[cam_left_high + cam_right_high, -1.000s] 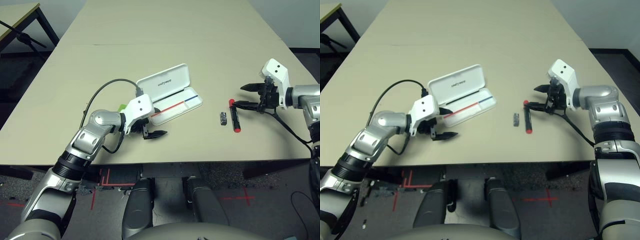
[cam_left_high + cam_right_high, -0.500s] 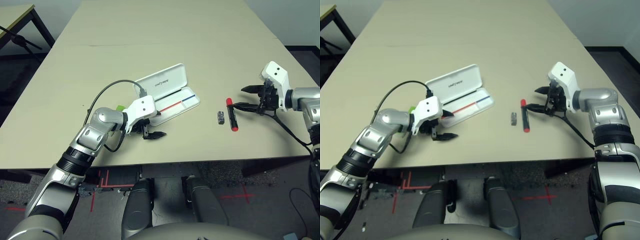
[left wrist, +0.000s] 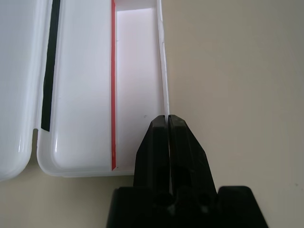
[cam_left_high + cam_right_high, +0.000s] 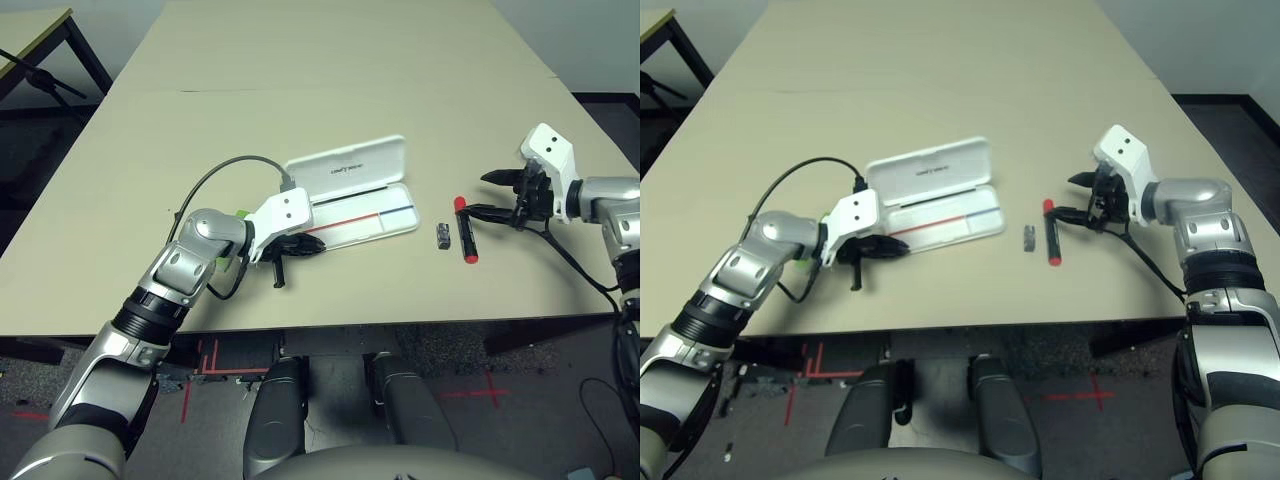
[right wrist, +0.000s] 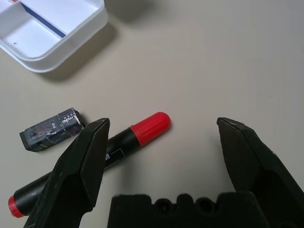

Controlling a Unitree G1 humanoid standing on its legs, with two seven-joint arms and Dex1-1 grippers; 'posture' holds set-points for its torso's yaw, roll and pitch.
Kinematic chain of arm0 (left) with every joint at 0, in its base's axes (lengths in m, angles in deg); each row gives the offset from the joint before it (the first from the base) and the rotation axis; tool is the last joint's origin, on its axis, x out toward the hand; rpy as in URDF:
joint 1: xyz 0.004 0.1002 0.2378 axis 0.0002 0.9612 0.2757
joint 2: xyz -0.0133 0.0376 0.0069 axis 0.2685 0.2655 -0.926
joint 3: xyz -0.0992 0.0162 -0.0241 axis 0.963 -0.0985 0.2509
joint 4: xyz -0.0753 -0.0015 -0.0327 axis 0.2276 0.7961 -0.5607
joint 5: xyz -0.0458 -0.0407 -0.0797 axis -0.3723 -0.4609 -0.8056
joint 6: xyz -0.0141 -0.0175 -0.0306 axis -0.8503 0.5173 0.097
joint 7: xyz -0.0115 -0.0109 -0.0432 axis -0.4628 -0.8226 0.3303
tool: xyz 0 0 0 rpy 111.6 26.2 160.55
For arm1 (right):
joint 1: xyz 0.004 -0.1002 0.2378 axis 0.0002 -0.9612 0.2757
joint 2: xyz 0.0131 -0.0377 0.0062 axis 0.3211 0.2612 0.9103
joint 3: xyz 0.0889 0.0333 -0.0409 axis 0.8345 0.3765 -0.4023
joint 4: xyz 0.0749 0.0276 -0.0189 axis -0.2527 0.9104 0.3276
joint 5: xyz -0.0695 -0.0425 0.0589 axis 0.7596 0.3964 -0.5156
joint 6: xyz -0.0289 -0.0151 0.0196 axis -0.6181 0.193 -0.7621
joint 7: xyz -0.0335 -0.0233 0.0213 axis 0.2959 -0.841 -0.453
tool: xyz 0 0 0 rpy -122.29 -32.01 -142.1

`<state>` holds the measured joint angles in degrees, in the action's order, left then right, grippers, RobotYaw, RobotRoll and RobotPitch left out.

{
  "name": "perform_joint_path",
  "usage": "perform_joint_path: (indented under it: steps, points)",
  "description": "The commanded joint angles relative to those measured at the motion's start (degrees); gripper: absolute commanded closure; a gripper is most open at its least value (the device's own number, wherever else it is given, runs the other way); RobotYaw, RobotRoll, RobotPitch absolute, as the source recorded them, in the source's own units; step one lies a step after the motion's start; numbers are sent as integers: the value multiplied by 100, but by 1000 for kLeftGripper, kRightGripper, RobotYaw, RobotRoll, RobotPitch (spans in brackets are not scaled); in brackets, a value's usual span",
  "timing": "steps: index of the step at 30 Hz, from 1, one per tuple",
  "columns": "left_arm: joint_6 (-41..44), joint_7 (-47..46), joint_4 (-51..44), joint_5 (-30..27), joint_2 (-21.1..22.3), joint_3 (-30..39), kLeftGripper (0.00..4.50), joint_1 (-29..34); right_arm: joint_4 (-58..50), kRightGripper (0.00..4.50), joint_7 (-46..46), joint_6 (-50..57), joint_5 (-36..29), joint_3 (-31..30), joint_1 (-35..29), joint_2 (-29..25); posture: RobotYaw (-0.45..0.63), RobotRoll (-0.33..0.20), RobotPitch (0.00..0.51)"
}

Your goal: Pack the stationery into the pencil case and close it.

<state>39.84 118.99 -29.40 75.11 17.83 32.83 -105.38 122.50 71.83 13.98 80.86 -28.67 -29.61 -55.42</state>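
The white pencil case (image 4: 350,168) lies open left of the table's middle, lid up at the back, its tray (image 3: 137,71) showing a red and blue stripe. My left gripper (image 4: 298,244) is shut on the tray's front wall near its left end (image 3: 167,118). A sliver of the light-green highlighter (image 4: 241,214) peeks out behind my left forearm. To the right lie the red-and-black marker (image 4: 465,230) and a small dark grey piece (image 4: 444,235) beside it. My right gripper (image 4: 497,196) hovers open just right of the marker, its fingers astride the red cap (image 5: 151,126).
A black cable (image 4: 215,175) loops from my left wrist over the table. The tabletop's near edge runs close below both grippers. Another table's corner (image 4: 40,30) and the dark floor lie at the far left.
My left gripper has shut on the tray's front wall. The case has swung round, its right end coming nearer and rightward. The right arm has barely moved.
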Motion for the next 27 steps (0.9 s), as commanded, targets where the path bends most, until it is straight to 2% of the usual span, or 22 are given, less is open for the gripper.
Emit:
perform_joint_path:
  steps: [1, 13, 27]
  points:
    - [-19, 93, 134, 171, 116, -97, 4464, -60, -68, 0, -25, -66, -30, 25, -99, 45, -19, 0, 138]
    - [-318, 563, -381, 241, 591, -151, 4464, -83, -32, 0, -29, -117, 1, 2, -109, 100, -13, 0, 140]
    - [-365, 808, -825, 98, 753, -36, 4464, 262, 120, 0, -15, -228, 89, -78, -9, 162, -3, 0, 144]
